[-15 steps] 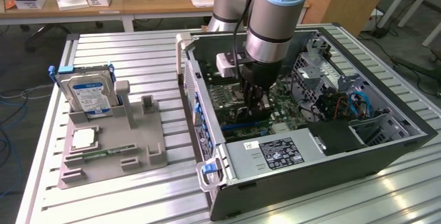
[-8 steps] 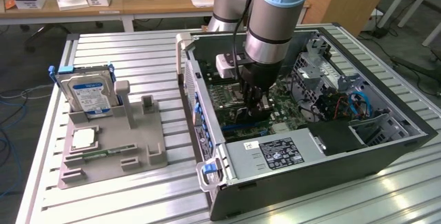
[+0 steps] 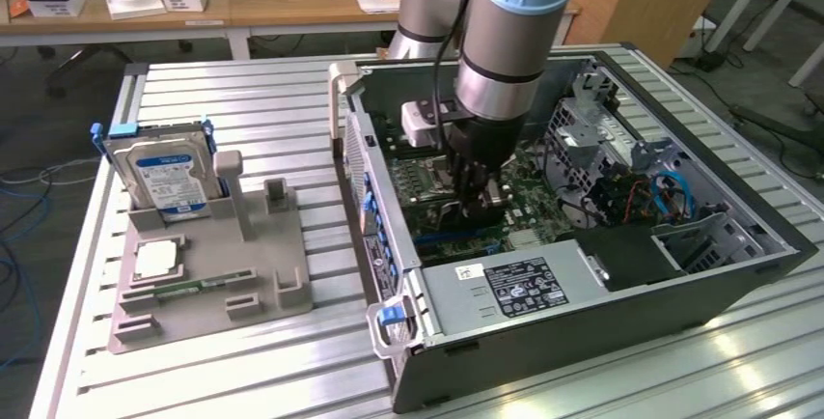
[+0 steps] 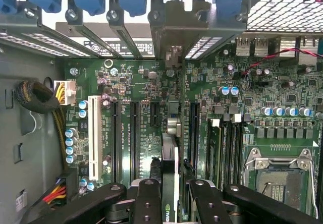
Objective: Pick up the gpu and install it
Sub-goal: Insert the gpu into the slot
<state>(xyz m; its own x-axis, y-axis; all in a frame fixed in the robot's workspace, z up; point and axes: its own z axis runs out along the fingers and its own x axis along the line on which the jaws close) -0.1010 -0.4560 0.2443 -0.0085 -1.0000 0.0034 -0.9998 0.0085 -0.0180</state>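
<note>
Reaching straight down, wrist vertical, grey-and-blue arm (image 3: 515, 33) upright above the black tool (image 3: 474, 209). Tool fingers (image 4: 147, 199) pointing down, drawn in partway and pinching the thin gpu (image 4: 169, 183) edge-on between them.

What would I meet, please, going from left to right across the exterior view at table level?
hard drive standing in the grey parts holder → open computer case, where the tool holds the gpu over the motherboard → drive cage with blue cables
</note>
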